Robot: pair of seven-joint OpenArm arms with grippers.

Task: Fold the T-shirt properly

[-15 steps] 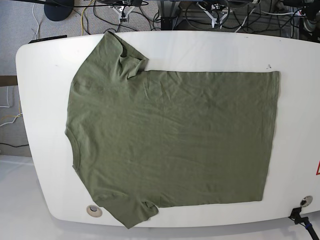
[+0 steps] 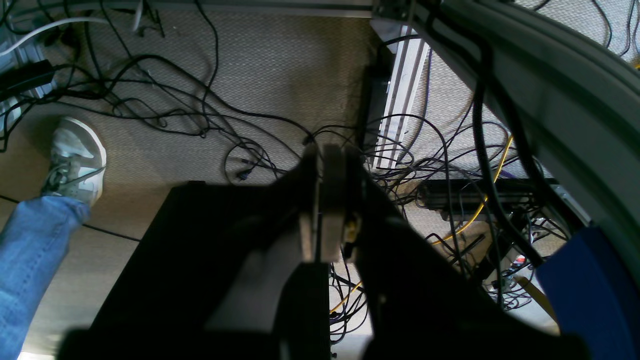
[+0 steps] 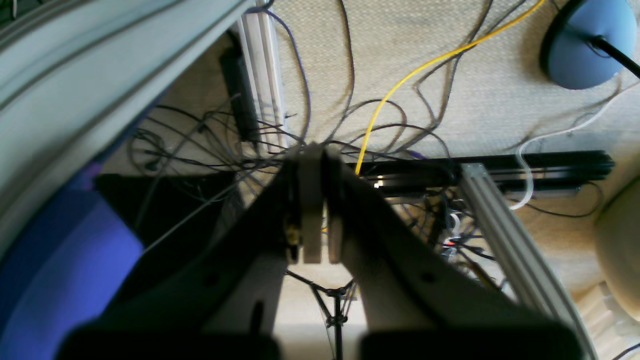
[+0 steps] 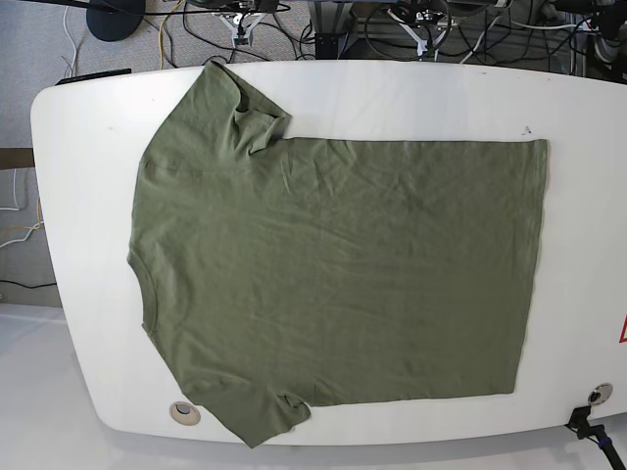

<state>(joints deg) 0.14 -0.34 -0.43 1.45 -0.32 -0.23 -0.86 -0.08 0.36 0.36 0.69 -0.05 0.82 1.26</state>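
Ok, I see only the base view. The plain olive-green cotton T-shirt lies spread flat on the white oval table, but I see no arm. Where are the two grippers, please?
Observer: The left wrist view shows the left gripper facing the beige carpet floor with loose black cables, not the table.
Operator: Are its fingers open?
Observer: No, its fingers are pressed together, with nothing between them.
Operator: And the right one?
Observer: The right gripper is also shut and empty. It faces floor cables too, among them a thin yellow cable.
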